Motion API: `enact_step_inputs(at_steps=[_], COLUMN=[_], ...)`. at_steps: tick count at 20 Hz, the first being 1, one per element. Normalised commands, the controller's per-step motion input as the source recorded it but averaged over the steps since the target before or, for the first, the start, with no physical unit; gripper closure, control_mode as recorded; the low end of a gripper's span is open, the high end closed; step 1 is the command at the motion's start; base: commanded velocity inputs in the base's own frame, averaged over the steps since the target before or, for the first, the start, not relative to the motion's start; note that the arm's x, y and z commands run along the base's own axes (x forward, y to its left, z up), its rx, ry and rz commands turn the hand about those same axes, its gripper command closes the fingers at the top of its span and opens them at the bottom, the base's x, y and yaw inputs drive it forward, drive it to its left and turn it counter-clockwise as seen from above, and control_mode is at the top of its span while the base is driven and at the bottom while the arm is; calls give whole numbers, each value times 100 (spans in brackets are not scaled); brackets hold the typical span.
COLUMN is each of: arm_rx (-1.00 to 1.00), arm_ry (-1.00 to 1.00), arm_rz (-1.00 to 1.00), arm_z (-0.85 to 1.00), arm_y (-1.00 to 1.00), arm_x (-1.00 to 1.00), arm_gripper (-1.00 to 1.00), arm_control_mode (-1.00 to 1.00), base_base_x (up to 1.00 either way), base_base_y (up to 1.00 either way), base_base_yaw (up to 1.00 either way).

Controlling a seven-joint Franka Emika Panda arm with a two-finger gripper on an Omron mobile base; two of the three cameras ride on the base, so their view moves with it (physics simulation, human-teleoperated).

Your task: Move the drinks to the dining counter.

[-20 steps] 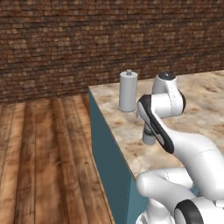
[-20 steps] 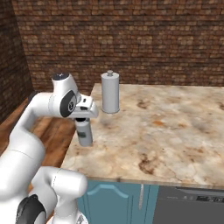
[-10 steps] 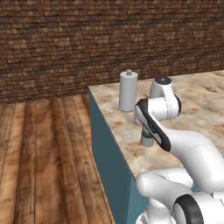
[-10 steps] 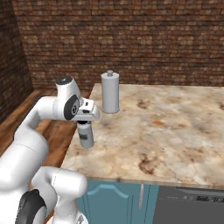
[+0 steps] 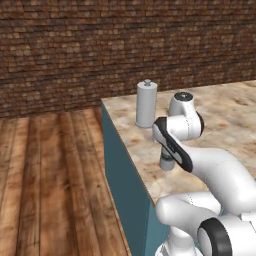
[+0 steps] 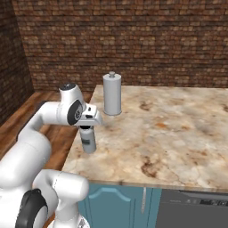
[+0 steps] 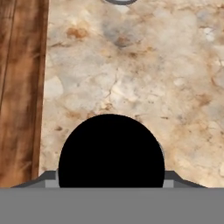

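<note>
Base views from behind, sharing the marble counter (image 5: 225, 115); hand view straight down, close.

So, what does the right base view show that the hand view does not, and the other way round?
Right base view: the bottle from the side, upright near the counter's left edge, with the tool on its top; also the whole canister, the brick wall and the teal cabinet fronts. Hand view: the bottle's black cap from straight above, large and round, hiding the body under it. Both: the marble counter, the wooden floor beside it, and the canister, though the hand view catches just its rim at the top edge.
</note>
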Motion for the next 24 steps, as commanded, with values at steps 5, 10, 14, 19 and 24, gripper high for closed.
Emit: enact_step_inputs(at_steps=[5,10,14,19,24], arm_rx=[0,0,0,0,0], arm_ry=[1,1,2,2,2], arm_rz=[0,0,0,0,0], arm_z=[-15,-15,-15,-18,-17], arm_y=[0,0,0,0,0], arm_x=[6,8,10,14,15], arm_gripper=[100,100,100,100,100], arm_control_mode=[-100,-100,-100,-100,-100], base_base_x=[0,0,0,0,0], base_base_y=[0,0,0,0,0], base_base_yaw=[0,0,0,0,0])
